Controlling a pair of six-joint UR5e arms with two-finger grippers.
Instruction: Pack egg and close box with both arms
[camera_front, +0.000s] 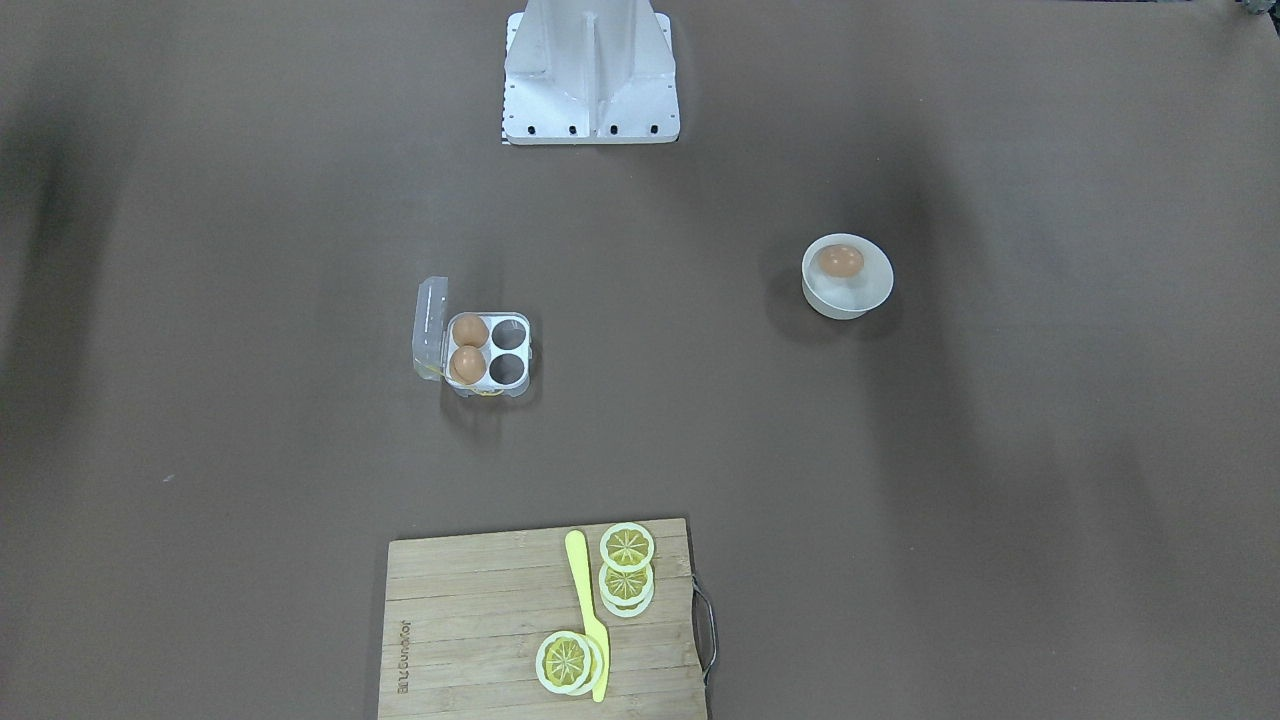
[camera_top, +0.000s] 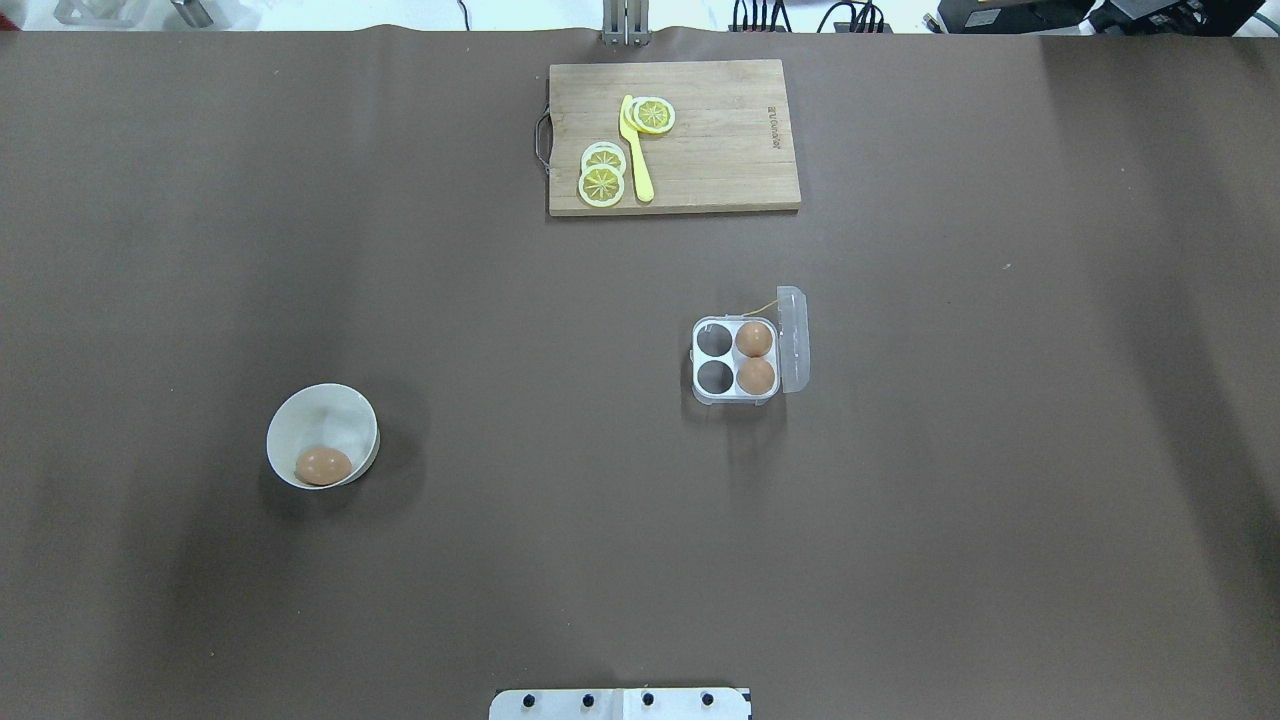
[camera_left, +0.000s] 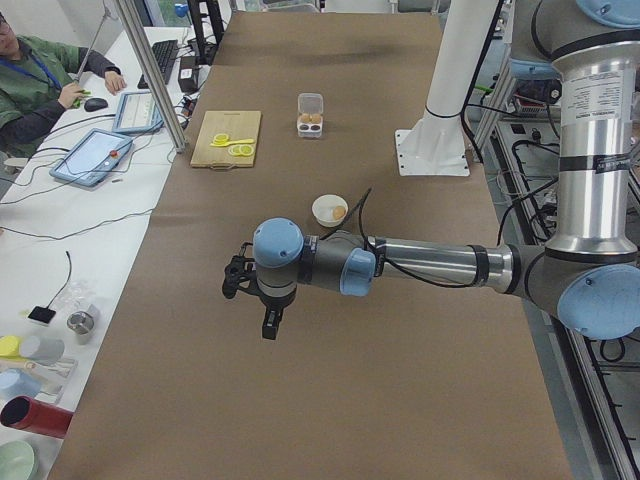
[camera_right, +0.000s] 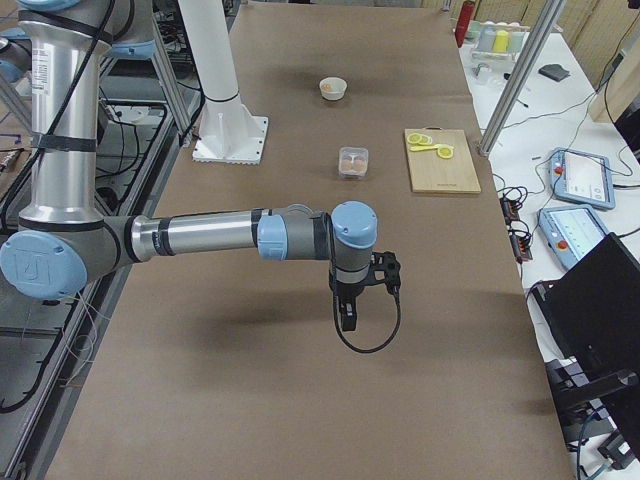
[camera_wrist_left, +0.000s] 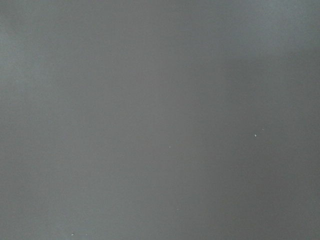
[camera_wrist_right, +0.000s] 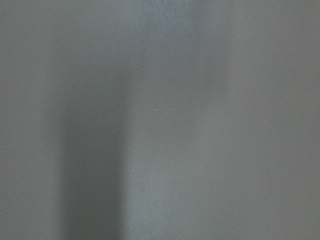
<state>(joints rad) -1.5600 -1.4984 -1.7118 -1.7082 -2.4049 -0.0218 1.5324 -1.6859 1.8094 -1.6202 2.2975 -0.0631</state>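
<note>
The egg (camera_top: 323, 465) lies in the white bowl (camera_top: 330, 410) on the table (camera_top: 500, 560), well apart from the box (camera_top: 734, 358). The lid (camera_top: 793, 340) stands open, and two eggs (camera_top: 754, 338) fill the cells beside the hinge. Left pincer (camera_left: 270, 328) and right pincer (camera_right: 346, 318) appear only in the side views, so it cannot be told whether they are spread or pressed together. Both wrist views are cut down to a blurred grey surface.

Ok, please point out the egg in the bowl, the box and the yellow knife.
egg (camera_top: 323, 465): overhead view, its top.
box (camera_top: 735, 358): overhead view, centre between cells.
yellow knife (camera_top: 636, 150): overhead view, its middle.
</note>
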